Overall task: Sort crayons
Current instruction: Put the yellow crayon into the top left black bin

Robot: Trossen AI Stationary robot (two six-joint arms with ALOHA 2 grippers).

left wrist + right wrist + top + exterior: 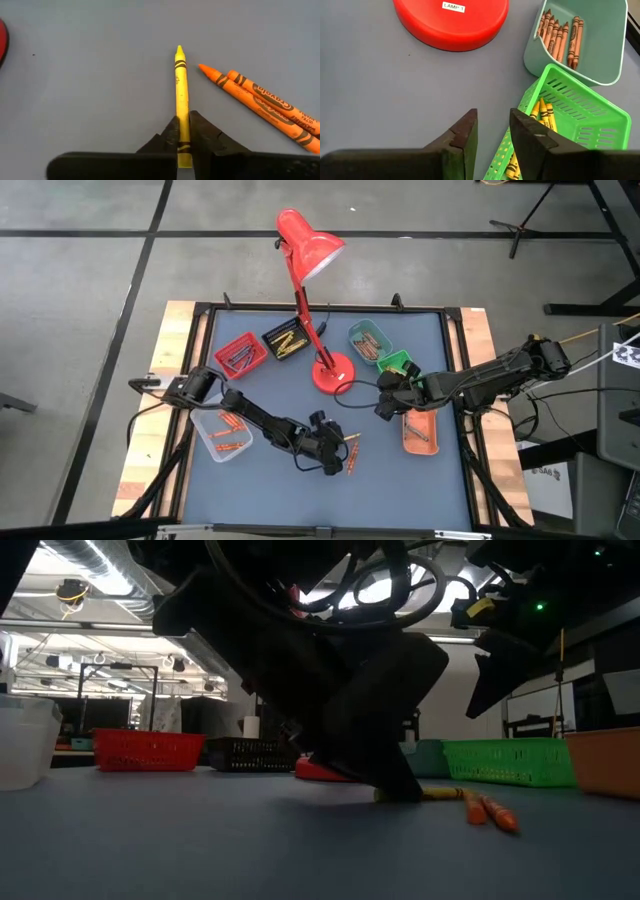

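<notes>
The left gripper (183, 135) is down on the mat, pinched shut on a yellow crayon (180, 85) that sticks out straight ahead of its fingers. Two orange crayons (260, 100) lie just beside it, off to one side of the tip. The right gripper (492, 130) hangs with a gap between its fingers, nothing in them, right over the edge of the green basket (580, 107), with more yellows inside.

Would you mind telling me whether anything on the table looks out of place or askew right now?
Mostly tidy. Two orange crayons lie loose on the mat, outside any tray, beside the yellow crayon that the left gripper has pinched. The green basket sits askew, crowding the teal tray, with the open right gripper at its edge.
</notes>
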